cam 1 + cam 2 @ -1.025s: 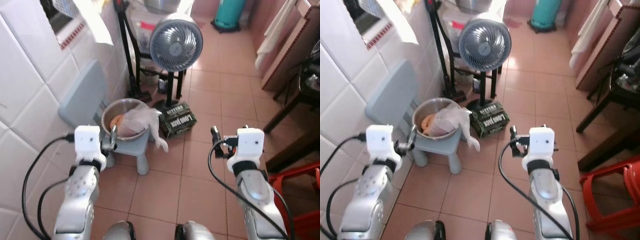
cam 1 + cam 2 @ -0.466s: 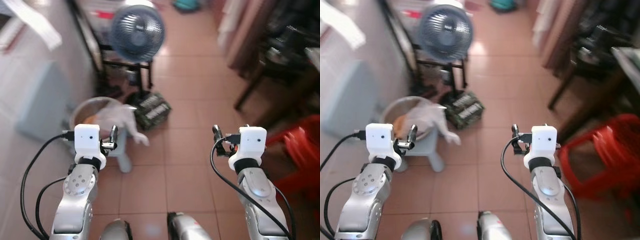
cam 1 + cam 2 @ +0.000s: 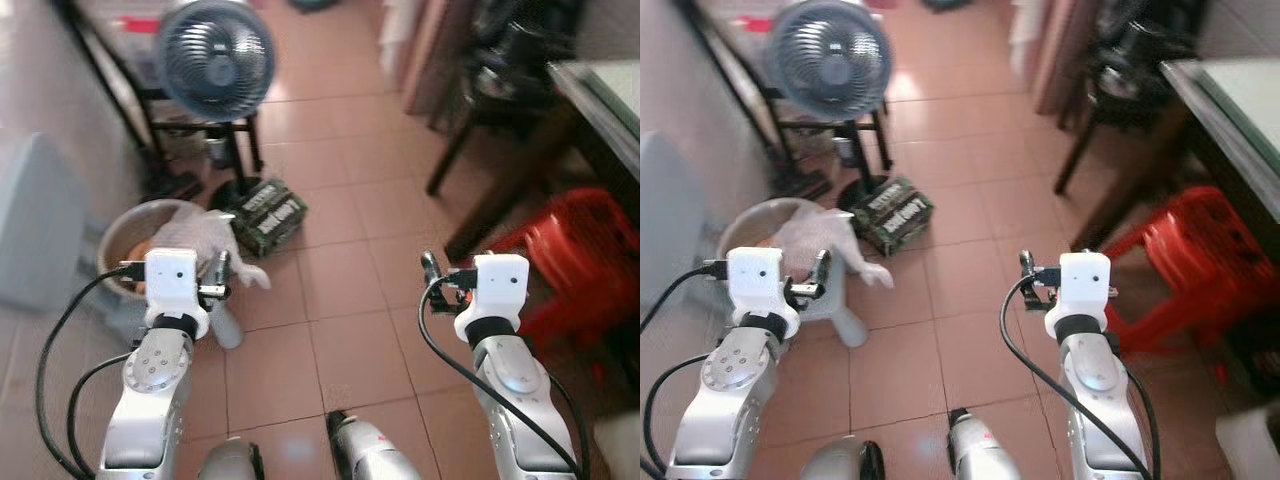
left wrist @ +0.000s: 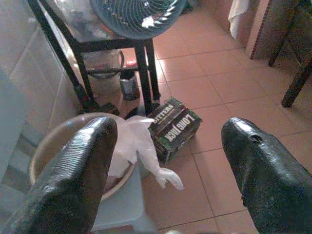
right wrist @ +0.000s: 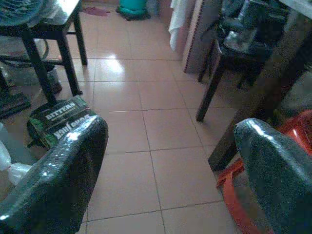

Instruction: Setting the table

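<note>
Your table point(image 3: 1230, 100) sits at the far right, its glass-topped corner above a red stool point(image 3: 1200, 260). Both arms are raised over the tiled floor point(image 3: 340, 330): left gripper point(image 4: 165, 161) spread wide and empty, right gripper point(image 5: 170, 165) likewise. Off to your left, a metal bowl point(image 3: 125, 240) holding a plastic bag point(image 3: 205, 240) rests on a small stool beside a dark box point(image 3: 265, 215) and a fan point(image 3: 215, 55).

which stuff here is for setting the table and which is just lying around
For the job:
table, at the right edge
left gripper, open, holding nothing
right gripper, open, holding nothing

Just lying about:
fan
metal basin with plastic bag
dark carton
red stool
</note>
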`<state>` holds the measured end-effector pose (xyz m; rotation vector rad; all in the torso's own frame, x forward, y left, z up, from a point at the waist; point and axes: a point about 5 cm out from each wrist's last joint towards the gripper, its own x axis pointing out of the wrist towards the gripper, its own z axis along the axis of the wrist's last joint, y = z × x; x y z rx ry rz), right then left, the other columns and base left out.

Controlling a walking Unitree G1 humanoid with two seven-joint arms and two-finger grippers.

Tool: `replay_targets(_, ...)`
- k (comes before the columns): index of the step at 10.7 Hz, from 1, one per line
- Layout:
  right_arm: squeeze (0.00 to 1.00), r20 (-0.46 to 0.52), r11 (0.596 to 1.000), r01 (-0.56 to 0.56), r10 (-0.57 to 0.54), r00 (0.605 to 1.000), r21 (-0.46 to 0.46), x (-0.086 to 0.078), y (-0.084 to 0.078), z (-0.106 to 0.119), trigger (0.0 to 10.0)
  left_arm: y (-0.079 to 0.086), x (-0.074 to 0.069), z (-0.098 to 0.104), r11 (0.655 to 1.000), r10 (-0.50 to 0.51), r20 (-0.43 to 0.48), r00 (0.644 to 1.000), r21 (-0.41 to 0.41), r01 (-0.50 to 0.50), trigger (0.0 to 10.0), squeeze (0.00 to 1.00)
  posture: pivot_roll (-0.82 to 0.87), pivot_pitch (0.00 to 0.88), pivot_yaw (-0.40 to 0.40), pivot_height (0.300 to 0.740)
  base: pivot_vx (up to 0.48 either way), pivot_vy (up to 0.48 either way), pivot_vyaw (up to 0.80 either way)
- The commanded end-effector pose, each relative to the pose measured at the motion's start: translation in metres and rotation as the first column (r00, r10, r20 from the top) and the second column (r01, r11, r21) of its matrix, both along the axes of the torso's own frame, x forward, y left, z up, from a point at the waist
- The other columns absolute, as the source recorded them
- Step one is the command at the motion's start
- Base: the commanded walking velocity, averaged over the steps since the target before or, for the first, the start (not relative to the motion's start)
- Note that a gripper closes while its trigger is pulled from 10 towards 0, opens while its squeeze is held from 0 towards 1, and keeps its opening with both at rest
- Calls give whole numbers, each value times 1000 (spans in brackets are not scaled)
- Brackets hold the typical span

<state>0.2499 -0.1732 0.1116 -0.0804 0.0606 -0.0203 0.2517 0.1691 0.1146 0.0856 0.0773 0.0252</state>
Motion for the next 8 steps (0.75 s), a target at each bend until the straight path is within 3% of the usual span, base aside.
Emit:
replay_targets(1,0,-10,1000,7,-7,1000,3,-1,-2,-1,10000,0,-1,1,1000,-5,6,1000,15,4,10000,0,-41,232,8,740,0,0,-800)
replay_targets(8,0,16,1000,-1,1,1000,-27,3,-4,1,10000,2,2,-2,1000,-13,13,1000,15,13,10000,0,-36,195,10,740,0,0,-796)
